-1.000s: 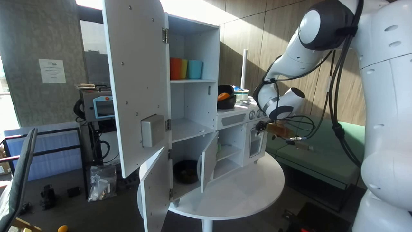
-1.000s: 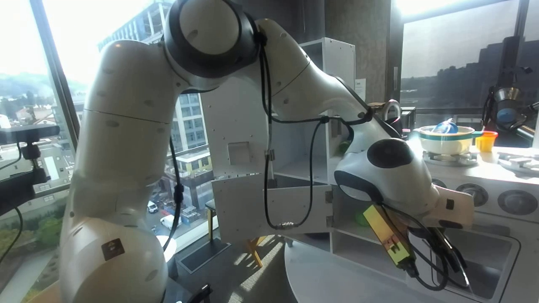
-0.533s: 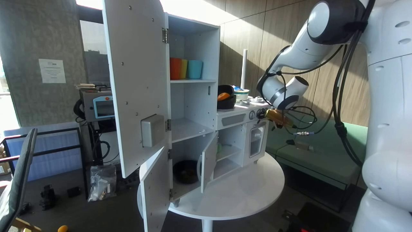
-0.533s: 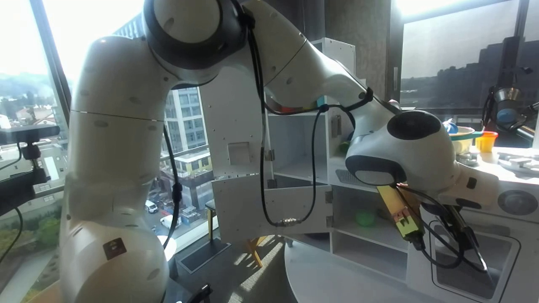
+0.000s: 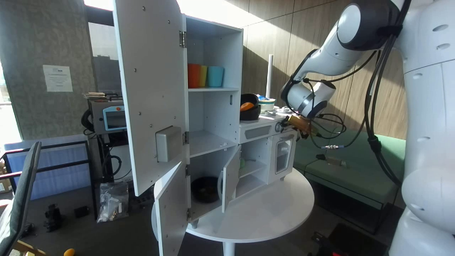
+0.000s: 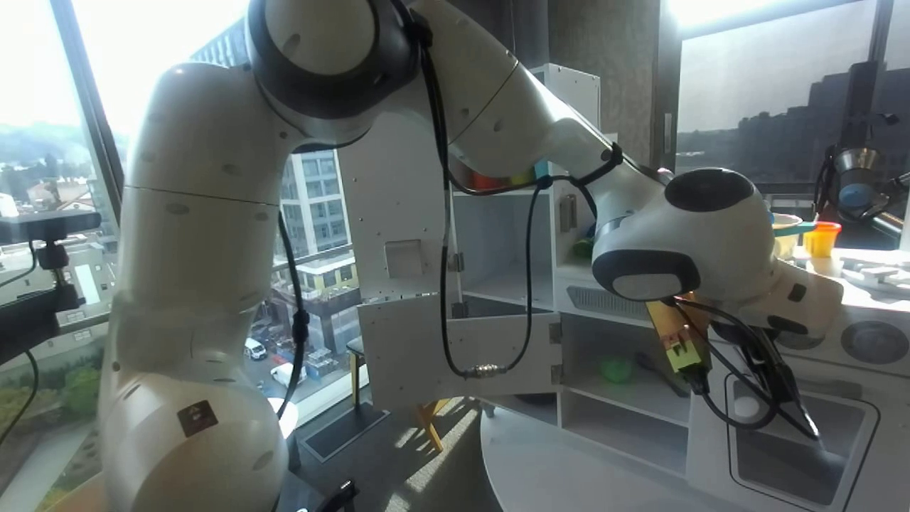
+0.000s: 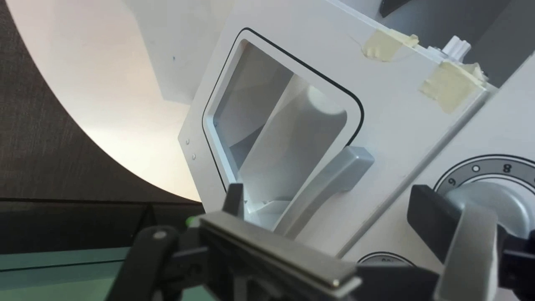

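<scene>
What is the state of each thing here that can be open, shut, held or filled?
Gripper, open
Oven handle, not clamped
Oven door, looks shut
Tall door, open
Lower door, open
Small door, open
White pot, a blue thing showing at its top
Blue cup, standing, contents hidden
Knob, setting unclear

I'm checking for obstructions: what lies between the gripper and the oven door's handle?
The stretch looks bare in the wrist view: no object shows between the gripper and the handle, though the gripper hides part of it.
</scene>
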Motion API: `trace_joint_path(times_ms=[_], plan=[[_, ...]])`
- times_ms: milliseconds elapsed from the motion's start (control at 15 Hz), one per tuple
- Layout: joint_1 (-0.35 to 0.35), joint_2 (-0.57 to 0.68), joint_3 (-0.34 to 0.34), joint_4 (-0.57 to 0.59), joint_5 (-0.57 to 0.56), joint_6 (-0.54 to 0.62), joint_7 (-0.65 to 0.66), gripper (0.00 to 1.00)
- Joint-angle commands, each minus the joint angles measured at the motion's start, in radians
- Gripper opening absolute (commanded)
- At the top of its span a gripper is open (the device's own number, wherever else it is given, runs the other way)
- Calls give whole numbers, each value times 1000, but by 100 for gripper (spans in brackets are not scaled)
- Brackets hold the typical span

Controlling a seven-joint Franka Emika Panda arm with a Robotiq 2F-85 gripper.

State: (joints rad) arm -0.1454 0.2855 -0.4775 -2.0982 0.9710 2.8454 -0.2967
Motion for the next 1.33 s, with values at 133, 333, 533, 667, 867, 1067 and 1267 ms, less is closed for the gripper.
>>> trace_joint_path(times_ms=[133, 333, 533, 667, 867, 1067, 1267], plan=[[-10, 45, -22, 73, -20, -40, 72, 100], [-16, 85, -20, 93, -19, -44, 73, 100], [-29, 116, -12, 103, -3, -46, 52, 100], [-35, 135, -8, 113, 10, -35, 48, 100], [-42, 158, -9, 128, 13, -30, 43, 100], [-44, 171, -19, 133, 1, -21, 53, 100], [-42, 166, -42, 128, -27, -26, 60, 100]])
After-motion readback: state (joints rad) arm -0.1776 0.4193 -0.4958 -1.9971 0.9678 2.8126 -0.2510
